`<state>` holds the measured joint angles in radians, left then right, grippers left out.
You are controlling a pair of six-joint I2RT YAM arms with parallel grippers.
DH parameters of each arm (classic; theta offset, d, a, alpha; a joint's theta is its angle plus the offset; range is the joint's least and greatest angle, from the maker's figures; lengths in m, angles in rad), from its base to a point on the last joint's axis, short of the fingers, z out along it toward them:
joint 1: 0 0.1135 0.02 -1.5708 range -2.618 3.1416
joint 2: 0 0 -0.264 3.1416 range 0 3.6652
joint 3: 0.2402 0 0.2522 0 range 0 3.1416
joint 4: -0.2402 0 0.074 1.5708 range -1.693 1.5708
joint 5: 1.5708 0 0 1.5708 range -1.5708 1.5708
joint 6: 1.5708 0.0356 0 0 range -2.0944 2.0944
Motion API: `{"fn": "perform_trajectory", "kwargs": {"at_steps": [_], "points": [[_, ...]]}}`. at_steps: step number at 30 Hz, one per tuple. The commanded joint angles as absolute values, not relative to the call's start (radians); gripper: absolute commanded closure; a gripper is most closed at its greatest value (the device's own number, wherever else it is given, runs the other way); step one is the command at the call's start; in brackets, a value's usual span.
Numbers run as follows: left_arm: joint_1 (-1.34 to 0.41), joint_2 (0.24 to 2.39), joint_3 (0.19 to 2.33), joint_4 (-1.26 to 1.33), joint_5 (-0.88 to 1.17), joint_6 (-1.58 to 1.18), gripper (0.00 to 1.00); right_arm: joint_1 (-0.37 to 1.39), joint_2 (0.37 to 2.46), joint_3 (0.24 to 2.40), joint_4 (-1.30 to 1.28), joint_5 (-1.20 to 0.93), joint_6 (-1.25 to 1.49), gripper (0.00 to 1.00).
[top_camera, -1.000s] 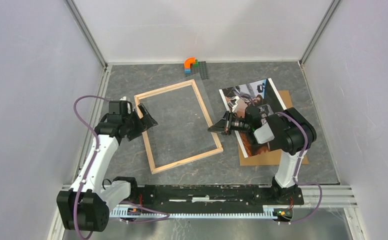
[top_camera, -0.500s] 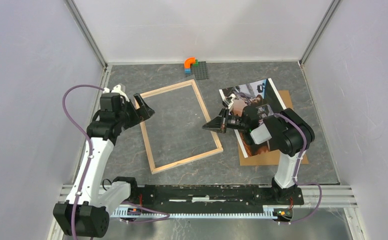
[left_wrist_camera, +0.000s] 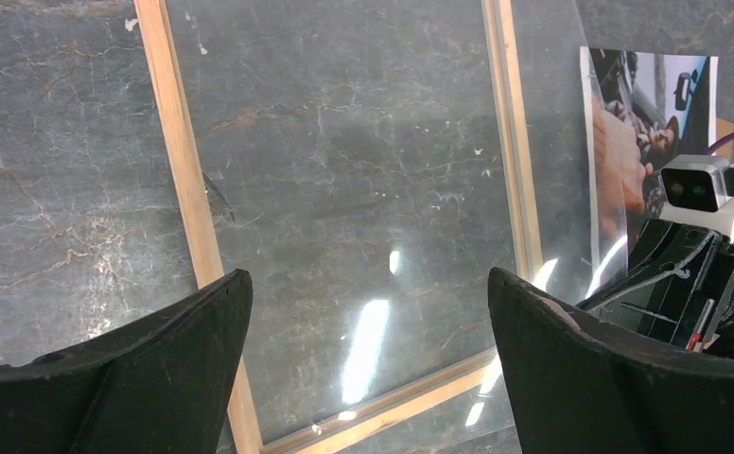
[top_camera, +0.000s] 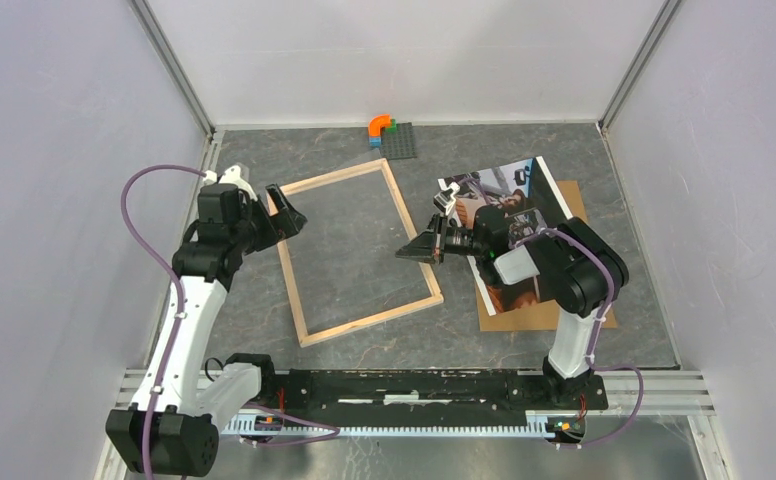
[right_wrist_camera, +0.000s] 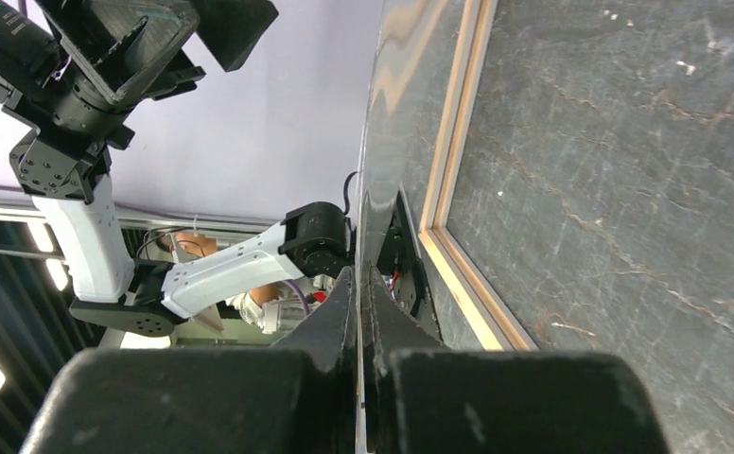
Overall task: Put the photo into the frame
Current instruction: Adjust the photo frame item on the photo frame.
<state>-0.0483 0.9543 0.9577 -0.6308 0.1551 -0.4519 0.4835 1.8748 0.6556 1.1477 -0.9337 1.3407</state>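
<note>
Left gripper [top_camera: 284,214] has risen higher over the frame [top_camera: 372,320] at 10 o'clock and hangs there, jaws spread wide, holding nothing. Right gripper [top_camera: 411,250] stays pinched tight on the clear pane [left_wrist_camera: 363,180] at its 3 o'clock edge. The photo [top_camera: 504,185] waits on the backing board [top_camera: 539,315], 3 o'clock of the frame. Pane first, I'd say, then the photo.

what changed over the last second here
The open left gripper rose higher over the left rail of the frame. The right gripper, shut on the edge of the clear sheet, shifted slightly left over the frame's right rail. The frame shifted slightly left; the photo, brown backing board and toy bricks stayed put.
</note>
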Motion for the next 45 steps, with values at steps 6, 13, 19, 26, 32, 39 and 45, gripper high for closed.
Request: {"fn": "perform_trajectory", "kwargs": {"at_steps": [6, 13, 19, 26, 32, 39, 45], "points": [[-0.051, 0.955, 0.911, -0.574, 0.129, -0.415, 0.0, 0.477, 1.88, 0.66, 1.106, -0.938, 1.182, 1.0], [-0.051, 0.952, 0.946, -0.572, 0.144, -0.445, 0.0, 0.476, 1.765, 0.659, 1.072, -0.939, 1.174, 1.0], [-0.052, 0.942, 1.02, -0.576, 0.22, -0.484, 0.0, 0.494, 1.647, 0.74, 0.931, -0.921, 1.14, 1.0], [-0.054, 0.918, 1.124, -0.618, 0.242, -0.487, 0.0, 0.561, 1.667, 0.842, 0.902, -0.896, 1.152, 1.0], [-0.06, 0.913, 1.144, -0.642, 0.229, -0.466, 0.0, 0.577, 1.724, 0.879, 0.938, -0.894, 1.18, 1.0], [-0.063, 0.914, 1.108, -0.639, 0.215, -0.456, 0.0, 0.565, 1.849, 0.882, 1.003, -0.881, 1.193, 1.0], [-0.063, 0.927, 1.079, -0.624, 0.194, -0.437, 0.0, 0.531, 1.899, 0.834, 1.032, -0.87, 1.165, 1.0]]}}
